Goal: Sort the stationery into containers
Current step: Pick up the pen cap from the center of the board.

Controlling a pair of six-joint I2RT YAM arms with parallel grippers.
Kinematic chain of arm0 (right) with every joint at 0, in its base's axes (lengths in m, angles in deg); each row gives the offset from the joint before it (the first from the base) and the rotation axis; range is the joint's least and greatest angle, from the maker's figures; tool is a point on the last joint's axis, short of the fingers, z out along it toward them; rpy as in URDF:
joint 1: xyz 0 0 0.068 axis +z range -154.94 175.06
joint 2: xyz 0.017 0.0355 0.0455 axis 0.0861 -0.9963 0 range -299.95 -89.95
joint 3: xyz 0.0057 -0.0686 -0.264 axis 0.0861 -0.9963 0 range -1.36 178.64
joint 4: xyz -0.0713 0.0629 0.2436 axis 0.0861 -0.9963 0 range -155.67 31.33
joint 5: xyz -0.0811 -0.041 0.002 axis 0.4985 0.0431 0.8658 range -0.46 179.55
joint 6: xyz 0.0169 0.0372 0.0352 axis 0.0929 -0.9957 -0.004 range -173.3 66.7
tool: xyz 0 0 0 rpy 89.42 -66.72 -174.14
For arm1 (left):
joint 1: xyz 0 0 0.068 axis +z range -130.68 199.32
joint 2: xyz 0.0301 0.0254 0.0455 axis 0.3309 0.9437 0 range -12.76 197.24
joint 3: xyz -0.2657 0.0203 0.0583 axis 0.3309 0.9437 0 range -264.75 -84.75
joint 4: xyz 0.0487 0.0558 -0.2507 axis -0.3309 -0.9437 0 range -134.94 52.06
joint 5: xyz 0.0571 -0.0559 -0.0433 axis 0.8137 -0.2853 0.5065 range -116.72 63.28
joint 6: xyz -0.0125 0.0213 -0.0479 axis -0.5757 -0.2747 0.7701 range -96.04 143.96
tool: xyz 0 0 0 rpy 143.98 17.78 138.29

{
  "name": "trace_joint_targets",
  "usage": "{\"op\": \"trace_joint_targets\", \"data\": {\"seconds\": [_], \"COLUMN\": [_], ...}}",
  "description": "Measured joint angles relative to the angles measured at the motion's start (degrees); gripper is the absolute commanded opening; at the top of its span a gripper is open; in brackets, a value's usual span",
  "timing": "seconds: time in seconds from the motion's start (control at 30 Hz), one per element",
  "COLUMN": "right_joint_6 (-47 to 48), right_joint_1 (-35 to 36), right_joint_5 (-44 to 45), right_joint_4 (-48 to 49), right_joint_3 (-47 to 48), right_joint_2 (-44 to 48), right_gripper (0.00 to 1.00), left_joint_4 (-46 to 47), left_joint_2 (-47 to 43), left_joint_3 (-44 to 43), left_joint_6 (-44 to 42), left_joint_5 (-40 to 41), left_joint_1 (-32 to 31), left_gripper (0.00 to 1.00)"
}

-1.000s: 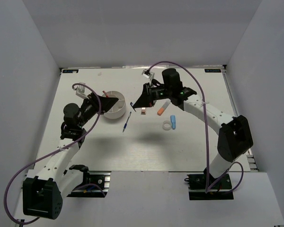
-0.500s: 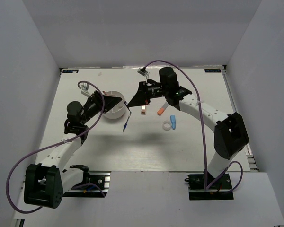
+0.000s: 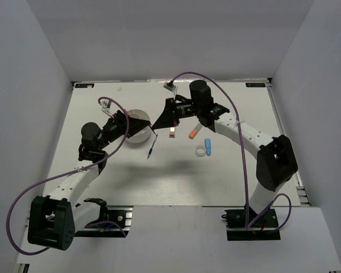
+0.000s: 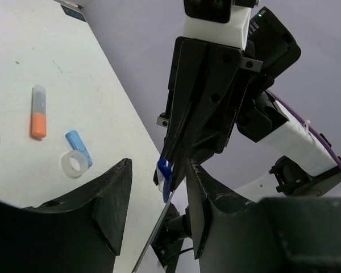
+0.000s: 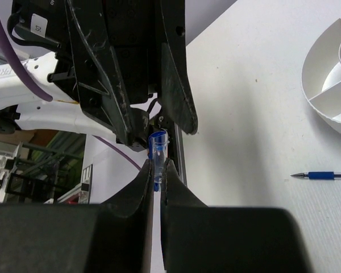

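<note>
Both arms have closed in on each other since a second ago: the right end effector (image 5: 157,162) swung over from above the clip (image 3: 173,132) and now sits tip to tip with the left end effector (image 4: 159,168), right beside the tub (image 3: 137,136).

Right one is pinched tight on a blue cap (image 5: 157,141), which pokes out just past its tips. A thin shaft might run on from the cap, but I can't tell.

Left one is spread apart, a finger on either side of that cap and not touching it. My guess is it's a handover, since the tub is just under the left end effector, so that arm has the easier drop.

Blue pen (image 5: 324,176) lies on the bench (image 5: 256,85) below both tips, near the tub and not sorted yet.
</note>
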Motion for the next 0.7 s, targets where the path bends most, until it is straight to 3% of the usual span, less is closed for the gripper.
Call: {"op": "trace_joint_targets", "data": {"seconds": [0.37, 0.53, 0.67, 0.7], "right_joint_6": [1.0, 1.9, 2.5, 2.6], "right_joint_1": [1.1, 1.1, 1.1, 1.2], "right_joint_5": [0.2, 0.9, 2.0, 2.2], "right_joint_4": [-0.5, -1.4, -2.1, -2.4], "right_joint_3": [1.0, 1.1, 1.2, 1.2], "right_joint_2": [-0.3, -0.5, -0.6, -0.6], "right_gripper": [0.00, 0.00, 0.00, 0.00], "left_joint_4": [0.1, 0.0, -0.6, -0.9], "left_joint_2": [0.5, 0.5, 0.7, 0.7], "left_joint_3": [0.0, 0.1, 0.2, 0.2], "left_joint_6": [0.0, 0.4, 1.3, 1.4], "left_joint_5": [-0.4, 0.0, 1.3, 1.6], "left_joint_1": [-1.6, -1.9, -1.9, -1.9], "left_gripper": [0.47, 0.30, 0.02, 0.00]}}
